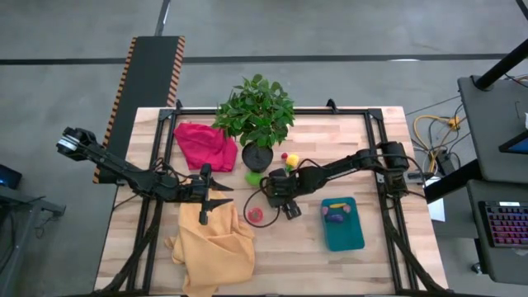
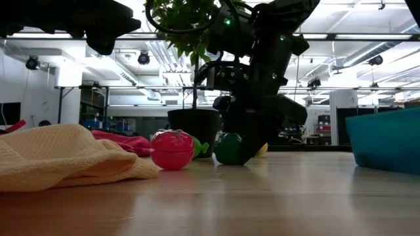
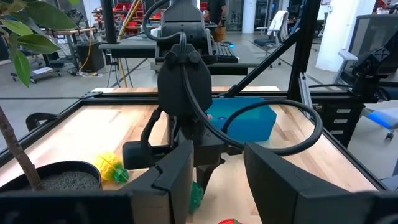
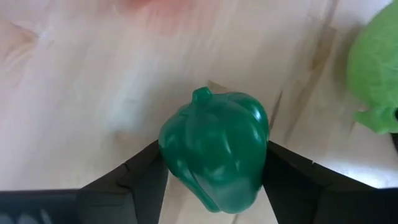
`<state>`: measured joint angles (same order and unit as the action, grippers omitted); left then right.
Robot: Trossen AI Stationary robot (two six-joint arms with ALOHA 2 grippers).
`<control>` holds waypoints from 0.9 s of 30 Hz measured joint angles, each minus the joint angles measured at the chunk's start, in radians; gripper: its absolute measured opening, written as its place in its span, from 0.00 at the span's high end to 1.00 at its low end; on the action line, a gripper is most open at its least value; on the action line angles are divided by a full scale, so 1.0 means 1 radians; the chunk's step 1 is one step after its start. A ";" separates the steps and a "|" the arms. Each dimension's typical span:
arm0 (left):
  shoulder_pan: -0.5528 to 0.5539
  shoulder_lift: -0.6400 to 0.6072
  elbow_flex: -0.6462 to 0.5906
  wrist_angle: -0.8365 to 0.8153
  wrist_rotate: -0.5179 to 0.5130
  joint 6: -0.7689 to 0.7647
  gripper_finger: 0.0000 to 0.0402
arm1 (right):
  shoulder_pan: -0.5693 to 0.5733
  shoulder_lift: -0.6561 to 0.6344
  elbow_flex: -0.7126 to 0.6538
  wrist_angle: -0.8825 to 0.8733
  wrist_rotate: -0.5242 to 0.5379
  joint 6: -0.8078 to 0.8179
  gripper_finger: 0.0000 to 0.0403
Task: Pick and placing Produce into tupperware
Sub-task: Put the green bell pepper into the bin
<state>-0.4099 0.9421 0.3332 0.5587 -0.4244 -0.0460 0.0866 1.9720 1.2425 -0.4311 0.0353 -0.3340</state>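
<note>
The right tool (image 4: 214, 163) is down on the tabletop (image 1: 330, 140) with its fingers flanking a dark green toy pepper (image 4: 214, 155), touching or nearly touching its sides; whether it truly grips yet I cannot tell. The pepper sits beside the plant pot (image 1: 256, 155), well apart from the teal tupperware (image 1: 342, 224), which already holds small pieces. I'd want the squeeze centred on the rounded body before lifting, then a clear rise over the red toy (image 2: 172, 149). The left tool (image 1: 206, 200) waits above the yellow cloth (image 1: 213, 247), fingers partly apart, empty. From above, the pepper itself is hidden beneath the right wrist.
</note>
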 joint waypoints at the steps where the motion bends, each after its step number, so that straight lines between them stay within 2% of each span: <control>1: 0.000 0.000 0.000 0.000 0.000 0.000 0.68 | -0.001 0.000 0.003 -0.002 0.003 0.000 0.46; 13: 0.000 0.000 0.000 0.000 0.000 0.000 0.68 | 0.000 0.000 0.048 -0.074 -0.002 0.013 0.46; 16: 0.000 0.000 0.000 0.000 0.000 0.000 0.68 | 0.000 -0.004 0.060 -0.090 0.032 0.055 0.46; 21: 0.000 0.000 0.000 0.000 0.000 0.000 0.68 | 0.000 -0.053 0.060 -0.121 0.040 0.061 0.46; 27: 0.000 0.000 0.000 -0.001 0.000 0.000 0.68 | 0.003 -0.171 0.060 -0.168 0.034 0.124 0.46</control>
<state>-0.4101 0.9421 0.3332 0.5581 -0.4244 -0.0460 0.0895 1.8008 1.3022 -0.5992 0.0696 -0.2097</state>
